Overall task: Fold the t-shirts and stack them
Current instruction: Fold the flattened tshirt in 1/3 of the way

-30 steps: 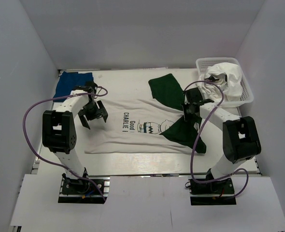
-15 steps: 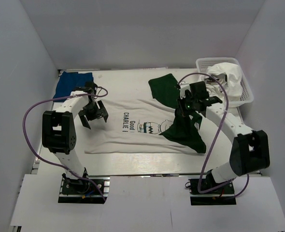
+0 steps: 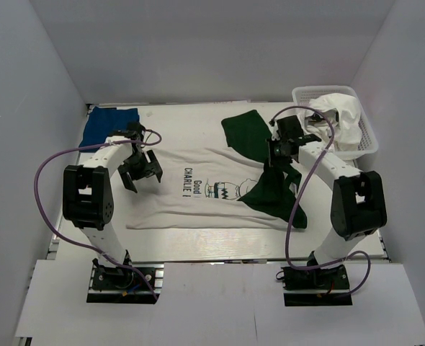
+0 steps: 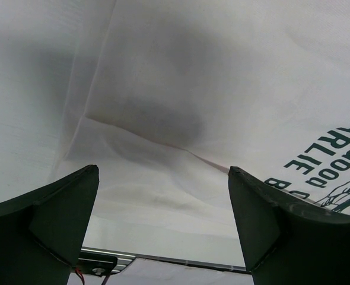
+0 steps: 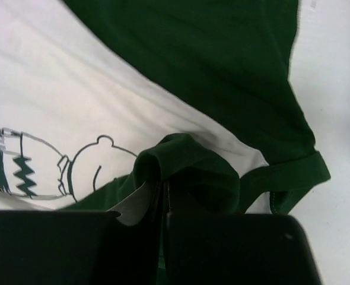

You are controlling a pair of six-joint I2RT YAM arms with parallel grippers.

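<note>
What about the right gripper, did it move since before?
Yes. The right gripper, shut on the Charlie Brown tee, shifted away from its base, toward the back wall.

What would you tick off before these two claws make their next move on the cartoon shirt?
1. Right claw gripping cloth: ok, shut on a raised green fold of the Charlie Brown tee.
2. Left claw ready: ok, open, empty, over the tee's white part.
3. Left claw touching cloth: no.
4. Tee flat: not ok, near green sleeve bunched, crease by the left claw.
5. Blue tee out of the way: ok, at the far left corner.
</note>
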